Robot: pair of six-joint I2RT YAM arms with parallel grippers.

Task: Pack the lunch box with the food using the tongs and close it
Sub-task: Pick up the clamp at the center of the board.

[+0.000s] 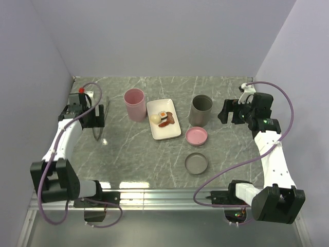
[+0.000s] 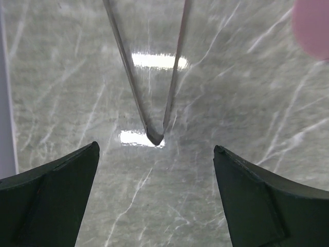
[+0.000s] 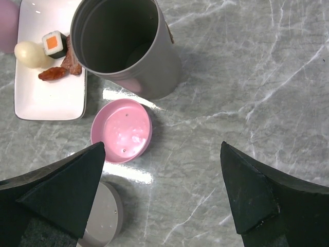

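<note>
The tongs (image 1: pixel 101 121) lie flat on the table at the left, and their joined end (image 2: pixel 155 138) points at my left gripper (image 2: pixel 156 151). That gripper (image 1: pixel 96 118) hovers open well above this end, with nothing between its fingers. The food sits on a white plate (image 1: pixel 167 131): a rice roll (image 3: pixel 53 43), a cream ball (image 3: pixel 30 54) and meat strips (image 3: pixel 60 71). A tall grey lunch box container (image 1: pixel 201 109) stands open to the plate's right, and a pink one (image 1: pixel 134 104) to its left. My right gripper (image 1: pixel 225 112) is open and empty beside the grey container (image 3: pixel 154 67).
A pink lid (image 3: pixel 122 131) and a grey lid (image 3: pixel 103 216) lie on the marble table in front of the grey container. In the top view the pink lid (image 1: pixel 197 136) is nearer the plate and the grey lid (image 1: pixel 197 163) nearer the arms. Walls close in left, right and behind.
</note>
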